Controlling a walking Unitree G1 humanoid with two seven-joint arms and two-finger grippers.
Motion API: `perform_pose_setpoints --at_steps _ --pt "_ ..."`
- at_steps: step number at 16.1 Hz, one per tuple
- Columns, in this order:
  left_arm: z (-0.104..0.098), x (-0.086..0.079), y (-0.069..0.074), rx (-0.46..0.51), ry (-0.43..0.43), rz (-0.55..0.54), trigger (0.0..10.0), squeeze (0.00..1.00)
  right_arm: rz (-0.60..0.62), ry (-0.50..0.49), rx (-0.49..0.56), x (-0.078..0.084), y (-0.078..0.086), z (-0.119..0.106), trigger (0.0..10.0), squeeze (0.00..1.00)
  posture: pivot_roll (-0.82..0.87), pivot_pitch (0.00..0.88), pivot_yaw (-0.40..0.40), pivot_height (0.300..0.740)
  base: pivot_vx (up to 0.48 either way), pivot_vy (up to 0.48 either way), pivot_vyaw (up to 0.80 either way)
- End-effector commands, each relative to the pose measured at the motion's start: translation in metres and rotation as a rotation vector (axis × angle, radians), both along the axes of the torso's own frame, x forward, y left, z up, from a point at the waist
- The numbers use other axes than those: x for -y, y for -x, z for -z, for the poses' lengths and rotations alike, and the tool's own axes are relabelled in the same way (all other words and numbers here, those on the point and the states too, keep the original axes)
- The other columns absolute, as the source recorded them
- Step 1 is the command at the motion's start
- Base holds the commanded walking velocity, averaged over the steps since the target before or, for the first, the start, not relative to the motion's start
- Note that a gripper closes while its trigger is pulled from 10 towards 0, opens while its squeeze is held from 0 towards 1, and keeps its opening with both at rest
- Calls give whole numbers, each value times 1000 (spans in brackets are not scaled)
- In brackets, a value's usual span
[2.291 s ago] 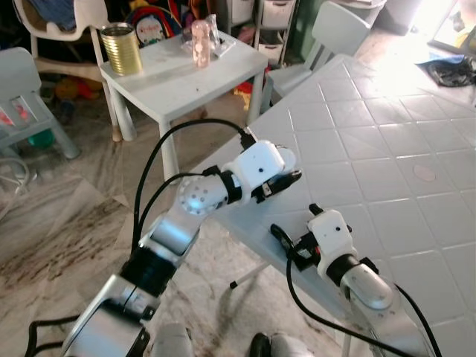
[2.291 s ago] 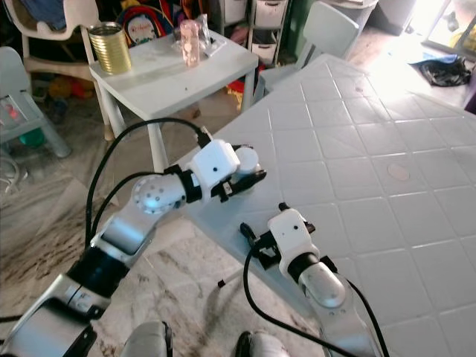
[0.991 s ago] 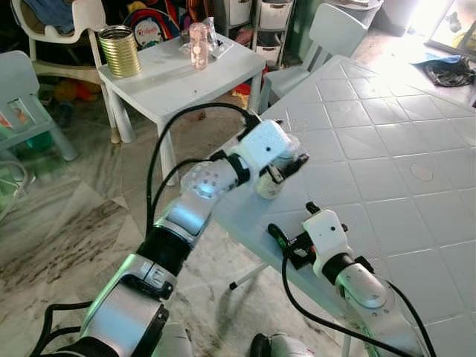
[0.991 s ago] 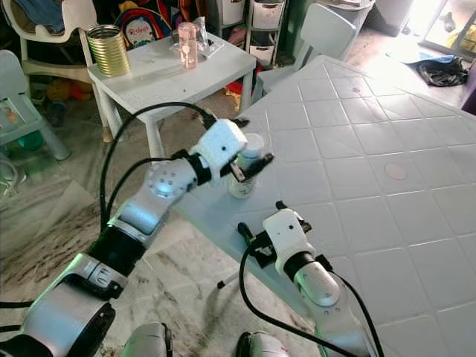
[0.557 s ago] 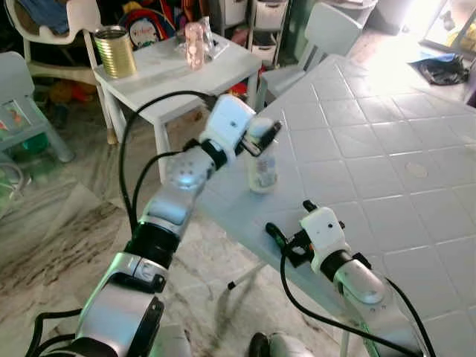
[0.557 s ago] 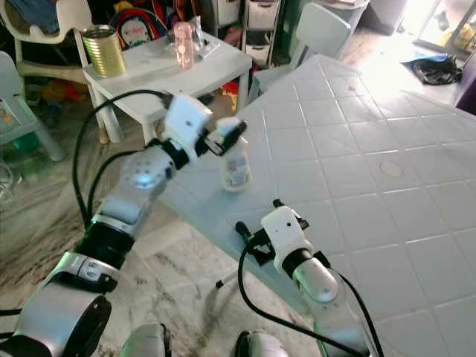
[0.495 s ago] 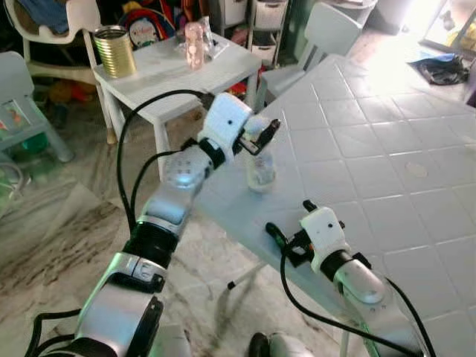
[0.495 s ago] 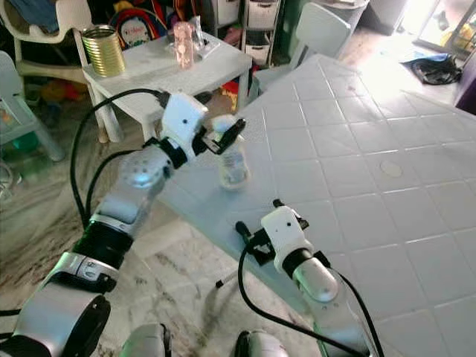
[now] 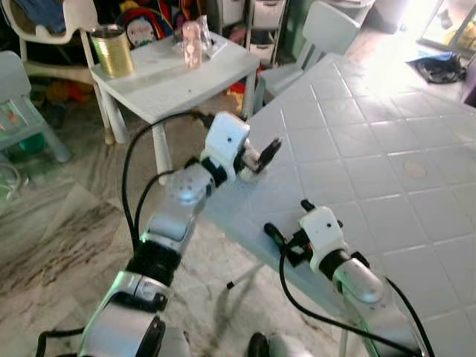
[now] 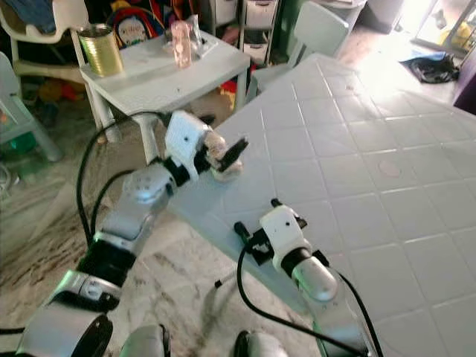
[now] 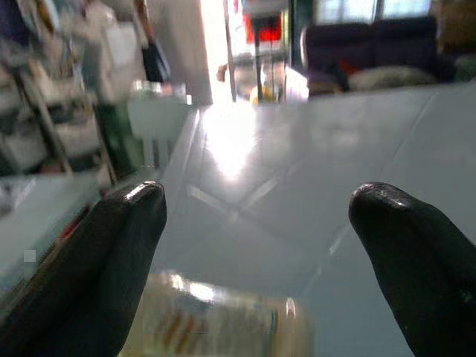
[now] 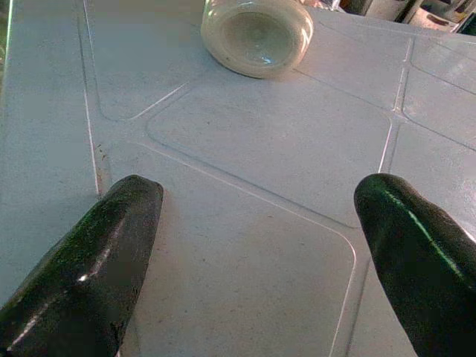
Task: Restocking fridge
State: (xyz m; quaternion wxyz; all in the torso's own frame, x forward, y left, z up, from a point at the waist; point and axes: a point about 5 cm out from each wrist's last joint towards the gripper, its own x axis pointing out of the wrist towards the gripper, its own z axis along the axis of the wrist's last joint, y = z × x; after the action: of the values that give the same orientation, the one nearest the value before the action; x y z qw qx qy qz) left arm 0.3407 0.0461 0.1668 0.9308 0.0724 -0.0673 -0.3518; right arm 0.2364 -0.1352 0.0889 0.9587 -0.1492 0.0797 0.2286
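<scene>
White table [image 9: 387,141], toppled jar [image 12: 257,33]

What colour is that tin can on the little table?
Gold, ribbed tin can; clearest in the left eye view.

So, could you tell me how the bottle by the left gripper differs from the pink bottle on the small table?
The pale bottle lies on its side on the big tiled table; the pink bottle stands upright on the small white table. The pale bottle is cream and see-through with a label, the pink bottle rosy. The pale bottle lies just under the open left gripper; the pink bottle is far from it. Both are small bottles, and neither is held.
</scene>
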Motion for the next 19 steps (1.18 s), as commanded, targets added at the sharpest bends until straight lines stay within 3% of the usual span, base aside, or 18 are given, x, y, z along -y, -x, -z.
perform_pose_setpoints --at_steps 1,2,3,4,7,11,16,17,19 --pt "11 7 2 -51 -40 -2 10000 1000 23 20 -57 2 1 12 10000 0 76 79 -58 740 0 0 0" --pt "16 10 1 -107 -36 -58 10000 1000 23 19 -54 2 -1 11 10000 0 74 79 -55 740 0 0 0" --pt "23 12 1 -189 -4 -116 10000 710 25 18 -50 1 -2 11 10000 0 69 81 -51 740 0 0 0" --pt "27 14 0 -243 26 -161 10000 0 29 17 -47 0 -4 11 10000 0 67 83 -50 740 0 0 0" --pt "39 10 -12 -341 29 -335 10000 0 39 4 -33 -6 -3 10 10000 0 56 90 -35 740 0 0 0" --pt "9 8 -19 -286 158 -316 10000 0 107 -54 110 4 -11 -12 10000 0 48 89 -22 740 0 0 0" --pt "5 -9 -2 -271 183 -227 10000 0 100 -48 98 3 -11 -7 10000 0 72 91 -38 740 0 0 0" --pt "-1 -26 11 -215 181 -215 10000 0 93 -53 109 2 -11 -8 10000 0 77 89 -43 740 0 0 0" --pt "-2 -43 17 -188 205 -282 10000 0 102 -60 133 3 -12 -11 10000 0 79 87 -43 740 0 0 0"
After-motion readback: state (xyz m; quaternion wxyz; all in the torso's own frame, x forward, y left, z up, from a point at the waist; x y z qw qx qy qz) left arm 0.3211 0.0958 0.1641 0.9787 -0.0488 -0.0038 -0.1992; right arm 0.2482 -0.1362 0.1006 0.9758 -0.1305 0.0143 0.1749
